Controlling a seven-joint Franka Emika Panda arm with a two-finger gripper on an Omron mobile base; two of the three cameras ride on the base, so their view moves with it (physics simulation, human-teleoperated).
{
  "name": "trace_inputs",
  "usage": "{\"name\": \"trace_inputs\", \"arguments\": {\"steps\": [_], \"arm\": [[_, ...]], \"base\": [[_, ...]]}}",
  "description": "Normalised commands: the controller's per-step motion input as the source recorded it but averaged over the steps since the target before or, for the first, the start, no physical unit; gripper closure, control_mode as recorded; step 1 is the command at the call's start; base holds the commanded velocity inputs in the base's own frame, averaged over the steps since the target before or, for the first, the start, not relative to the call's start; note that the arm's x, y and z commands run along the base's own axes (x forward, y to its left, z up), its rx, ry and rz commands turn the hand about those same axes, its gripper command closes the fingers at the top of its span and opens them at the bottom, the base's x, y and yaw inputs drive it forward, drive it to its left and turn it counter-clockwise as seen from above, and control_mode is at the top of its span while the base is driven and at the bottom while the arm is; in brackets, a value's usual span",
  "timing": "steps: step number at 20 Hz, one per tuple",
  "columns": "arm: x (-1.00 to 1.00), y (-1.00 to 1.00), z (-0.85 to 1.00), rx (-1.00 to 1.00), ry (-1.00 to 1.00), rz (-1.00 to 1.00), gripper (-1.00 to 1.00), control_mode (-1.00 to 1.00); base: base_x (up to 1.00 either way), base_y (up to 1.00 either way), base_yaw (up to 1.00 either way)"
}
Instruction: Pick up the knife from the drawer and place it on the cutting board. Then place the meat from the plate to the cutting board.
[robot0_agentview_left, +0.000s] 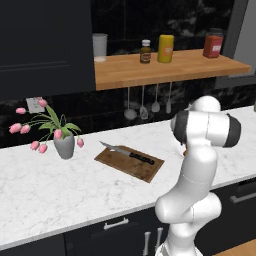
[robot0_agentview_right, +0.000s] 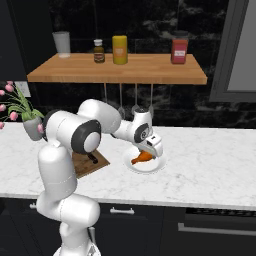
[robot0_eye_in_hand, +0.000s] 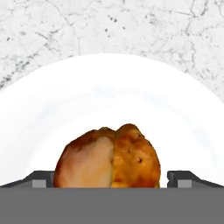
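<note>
The knife (robot0_agentview_left: 127, 152), silver blade and black handle, lies across the brown cutting board (robot0_agentview_left: 142, 167) on the marble counter. To the board's right a white plate (robot0_agentview_right: 150, 167) holds the orange-red meat (robot0_agentview_right: 140, 158). My gripper (robot0_agentview_right: 146, 154) hangs just over the plate, open, with the meat (robot0_eye_in_hand: 109, 157) between its two fingertips (robot0_eye_in_hand: 41, 178) but not squeezed. The plate's rim (robot0_eye_in_hand: 109, 70) curves behind the meat in the hand view. Below the counter, the black drawer (robot0_agentview_left: 116, 227) with its small silver bar handle is closed.
A grey vase of pink tulips (robot0_agentview_left: 64, 145) stands left of the board. Ladles and spatulas (robot0_agentview_left: 147, 102) hang under the wooden wall shelf (robot0_agentview_left: 165, 70) with jars and bottles. My own arm (robot0_agentview_left: 200, 150) blocks the plate in the left base view.
</note>
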Motion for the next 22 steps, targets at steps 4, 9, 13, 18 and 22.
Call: {"name": "trace_inputs", "arguments": {"steps": [4, 9, 13, 18, 22], "arm": [[-0.06, 0.01, -0.32, 0.00, 0.01, 0.00, -1.00, -1.00], [-0.06, 0.20, -0.14, -0.01, 0.00, 0.00, 1.00, -1.00], [-0.33, 0.11, 0.00, 0.00, 0.00, 0.00, 1.00, -1.00], [-0.39, 0.03, 0.29, 0.00, -0.01, 0.01, 1.00, -1.00], [-0.26, 0.16, 0.92, 0.00, -0.08, 0.06, 1.00, -1.00]], "base": [[0.00, 0.00, 0.00], [0.00, 0.00, 0.00], [0.00, 0.00, 0.00], [0.00, 0.00, 0.00], [0.00, 0.00, 0.00]]}}
